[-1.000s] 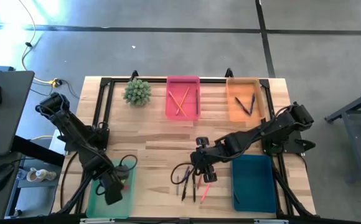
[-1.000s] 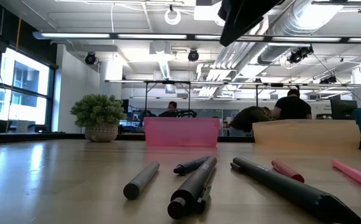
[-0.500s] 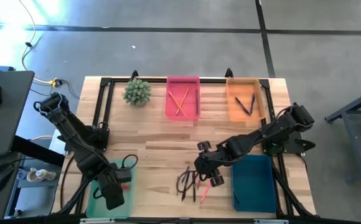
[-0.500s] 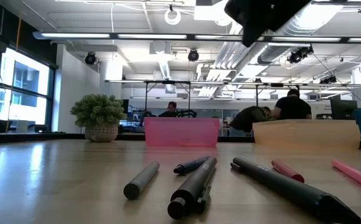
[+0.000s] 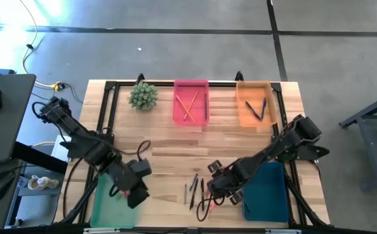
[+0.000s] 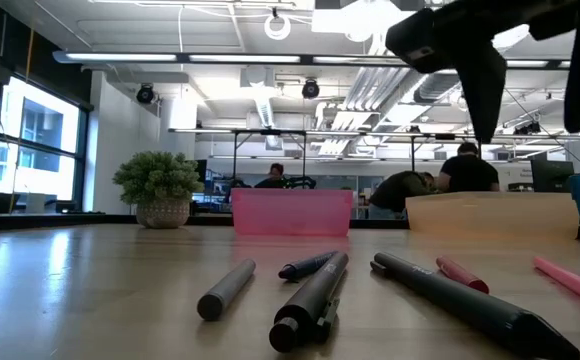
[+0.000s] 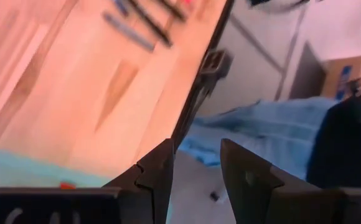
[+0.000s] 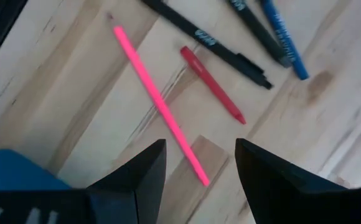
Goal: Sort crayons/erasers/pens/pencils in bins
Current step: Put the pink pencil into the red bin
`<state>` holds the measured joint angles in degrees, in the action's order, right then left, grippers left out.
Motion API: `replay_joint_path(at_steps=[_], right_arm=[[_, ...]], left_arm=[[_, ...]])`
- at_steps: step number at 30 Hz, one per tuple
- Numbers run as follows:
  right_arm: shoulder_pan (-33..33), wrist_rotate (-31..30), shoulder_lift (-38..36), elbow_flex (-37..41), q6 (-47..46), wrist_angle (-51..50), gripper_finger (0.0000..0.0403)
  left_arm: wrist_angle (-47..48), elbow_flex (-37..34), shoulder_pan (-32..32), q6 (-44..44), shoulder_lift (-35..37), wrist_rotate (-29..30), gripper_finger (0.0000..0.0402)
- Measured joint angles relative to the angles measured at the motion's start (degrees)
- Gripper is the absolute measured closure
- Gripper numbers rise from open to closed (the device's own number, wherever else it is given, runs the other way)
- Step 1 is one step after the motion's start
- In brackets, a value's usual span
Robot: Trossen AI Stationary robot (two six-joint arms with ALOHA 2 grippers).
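1. My right gripper hangs over the loose writing things at 6 o'clock on the pale wooden plank table, its pincer wide and holding nothing.
2. Directly beneath it lies a long thin bright-pink stick, a pencil by the look. A shorter red stick lies just beside it, with a black pen and a blue pen near.
3. I judge the pink stick light, stiff, smooth and ready to roll. I would pinch it across the shaft near its middle, fingers square to it, so it neither swivels nor drags the red stick along.
4. My left gripper is at 7 o'clock, over the table-side edge of the shallow light-green plastic bin. Its fingers stand narrowly apart with nothing between them.
5. The shallow teal-blue bin sits at 5 o'clock, close beside the pile. The pink bin at 12 o'clock holds orange-tan pencils. The orange bin at 1 o'clock holds dark sticks.
6. The wood is flat and bare between bins. A small potted green plant stands at 11 o'clock.
7. Beyond the table is an open office, with people bent over desks far back.
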<state>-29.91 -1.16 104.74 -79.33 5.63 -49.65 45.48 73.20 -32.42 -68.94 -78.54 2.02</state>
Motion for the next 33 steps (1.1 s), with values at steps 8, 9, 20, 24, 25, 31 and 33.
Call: replay_joint_path(at_steps=[8,9,20,24,25,31,33], right_arm=[[0.0,0.3,2.7,0.0,0.9,-0.3,0.0219],[-0.1,0.3,3.1,0.0,0.9,-0.2,0.0219],[-3.2,0.4,6.6,0.0,2.4,1.2,0.0219],[-4.0,-1.0,7.1,0.0,2.6,2.8,0.0219],[-4.0,-1.2,7.3,0.0,2.6,3.2,0.0219],[-4.0,-0.5,9.0,0.0,6.1,5.1,0.0219],[-4.0,0.6,10.0,0.0,6.9,5.1,0.0219]], left_arm=[[-8.7,4.0,5.2,3.3,0.2,-7.9,0.0283],[-10.6,4.0,5.4,4.0,0.2,-8.8,0.0283],[-17.0,4.0,3.4,6.6,0.2,-10.5,0.0283],[-17.0,4.0,2.2,6.6,0.2,-10.5,0.0283],[-17.0,4.0,2.0,6.6,0.2,-10.5,0.0283],[-16.5,4.0,1.0,7.5,0.1,-10.4,0.0283],[-16.4,4.0,0.8,8.7,0.1,-10.4,0.0283]])
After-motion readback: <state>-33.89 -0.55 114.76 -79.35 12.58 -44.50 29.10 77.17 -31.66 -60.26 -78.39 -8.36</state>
